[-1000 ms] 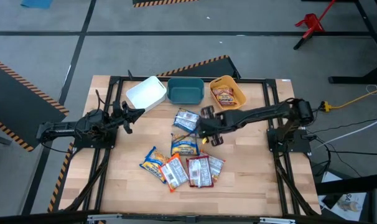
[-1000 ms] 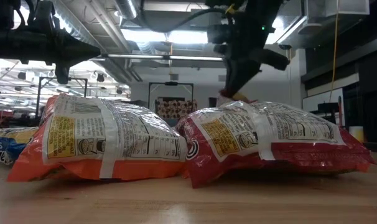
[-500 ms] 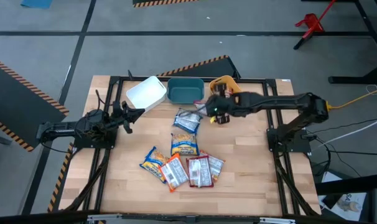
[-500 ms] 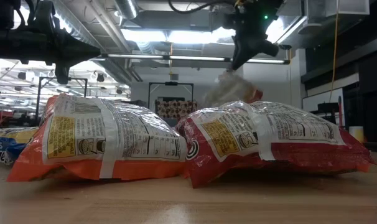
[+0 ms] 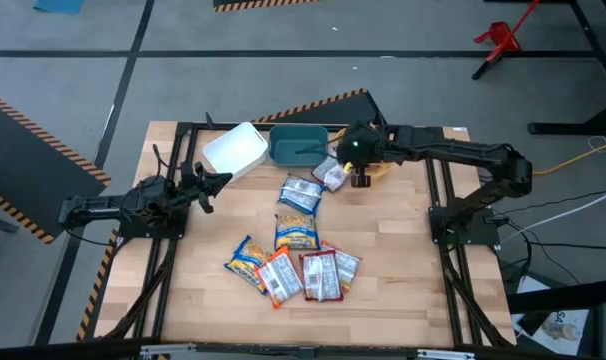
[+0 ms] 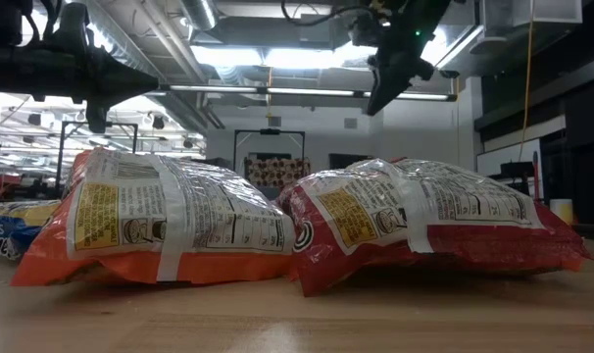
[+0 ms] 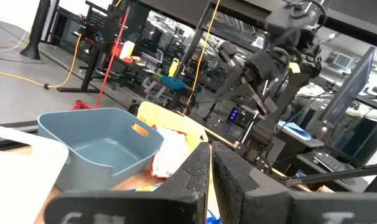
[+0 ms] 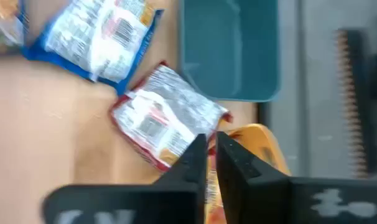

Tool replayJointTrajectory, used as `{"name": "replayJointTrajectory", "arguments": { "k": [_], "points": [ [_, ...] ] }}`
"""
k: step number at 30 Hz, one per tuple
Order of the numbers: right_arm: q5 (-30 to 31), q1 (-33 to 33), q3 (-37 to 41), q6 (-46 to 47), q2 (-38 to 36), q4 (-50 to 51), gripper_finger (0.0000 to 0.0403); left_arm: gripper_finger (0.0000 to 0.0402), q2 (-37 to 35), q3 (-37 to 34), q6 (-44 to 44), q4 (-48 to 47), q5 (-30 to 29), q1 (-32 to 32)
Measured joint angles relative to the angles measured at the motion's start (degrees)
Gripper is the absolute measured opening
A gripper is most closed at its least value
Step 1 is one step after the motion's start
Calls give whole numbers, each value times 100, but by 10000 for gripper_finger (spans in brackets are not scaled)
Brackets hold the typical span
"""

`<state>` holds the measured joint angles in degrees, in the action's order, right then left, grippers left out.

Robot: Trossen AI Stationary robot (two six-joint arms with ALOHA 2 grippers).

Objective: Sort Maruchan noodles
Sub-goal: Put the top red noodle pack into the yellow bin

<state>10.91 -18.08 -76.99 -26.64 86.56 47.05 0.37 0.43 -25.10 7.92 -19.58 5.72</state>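
1. High view: my right gripper [image 5: 360, 167] is up at the far side of the table [image 5: 413, 290], over the near edge of the orange bin [image 5: 380, 165].
2. Its fingers [image 8: 195, 163] stand almost together with a thin gap; they grasp nothing.
3. One red packet [image 5: 332, 174] is just beside that gripper, by the teal bin [image 5: 298, 147]. In my right wrist view this red packet [image 8: 167, 124] is clear of the fingers; it rests on the wood.
4. A blue packet [image 5: 301, 193] lies near it, another [image 5: 296, 232] toward mid-table.
5. Four more packets [image 5: 288, 272] lie clustered at the near side.
6. The white bin [image 5: 235, 150] stands beside the teal one.
7. My left gripper [image 5: 205, 187] waits at the left edge, fingers [image 7: 198, 171] pressed together, clenched on nothing.
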Motion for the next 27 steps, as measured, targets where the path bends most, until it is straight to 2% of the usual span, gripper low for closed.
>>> {"name": "replayJointTrajectory", "arguments": {
  "k": [4,10,14,18,22,27],
  "points": [
    [-597,-374,2,455,18,27,99,11,1,-2,0,0,-47,0],
    [-907,-742,0,883,133,-65,262,11,0,-2,17,0,-50,0],
    [-874,-809,2,1083,488,-75,335,11,1,-2,18,-2,-53,0],
    [-902,-784,6,985,1009,-257,366,11,1,0,16,-58,-51,0],
    [-941,-786,7,891,1409,-533,371,11,0,-1,13,-105,-51,0],
    [-891,-804,7,833,1572,-689,371,11,0,0,-4,-109,-54,0]
  ]
}}
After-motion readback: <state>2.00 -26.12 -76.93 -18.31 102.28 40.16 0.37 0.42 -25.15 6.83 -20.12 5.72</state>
